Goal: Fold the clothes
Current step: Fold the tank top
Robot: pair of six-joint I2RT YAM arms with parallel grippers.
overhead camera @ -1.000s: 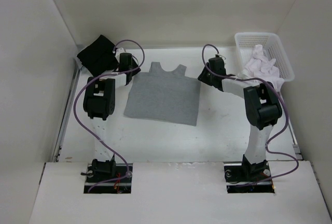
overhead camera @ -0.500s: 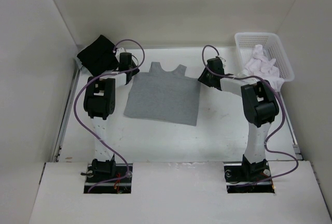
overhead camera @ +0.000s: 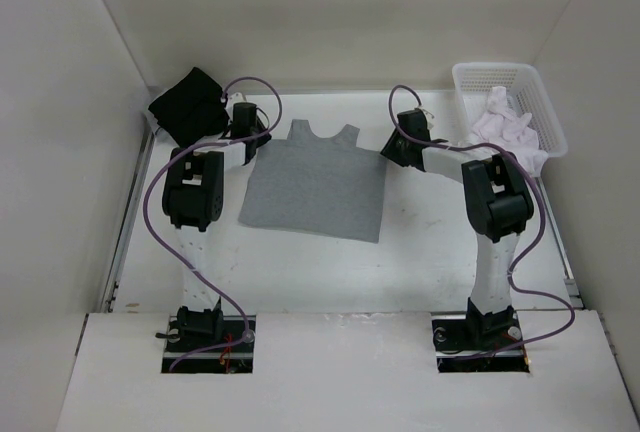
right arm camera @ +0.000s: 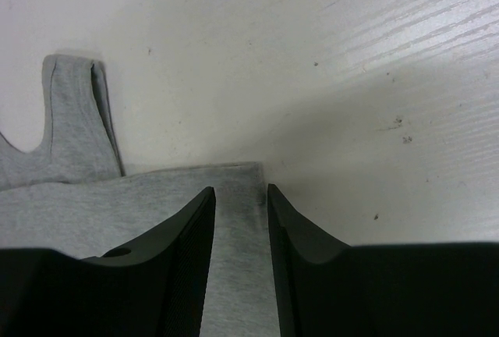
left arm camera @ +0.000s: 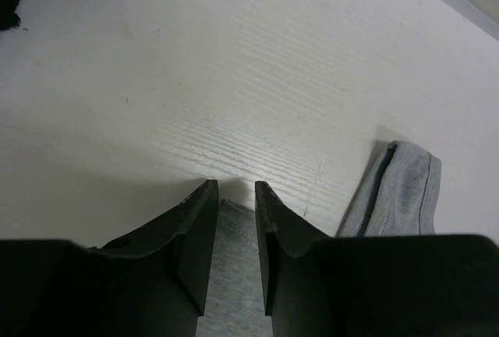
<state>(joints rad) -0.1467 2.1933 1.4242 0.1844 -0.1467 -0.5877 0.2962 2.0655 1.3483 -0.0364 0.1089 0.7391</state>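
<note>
the grey shirt (overhead camera: 313,187) lies flat. the left gripper (left arm camera: 234,186) straddles its far left corner, the right gripper (right arm camera: 240,190) its far right corner, both jaws narrowly spread over cloth.

We found the overhead view bright and evenly lit, the white bench (overhead camera: 420,252) nearly washed out. In both wrist views the black jaws sat soft and underexposed, throwing broad grey shadows ahead, with glare streaking the grain.
</note>
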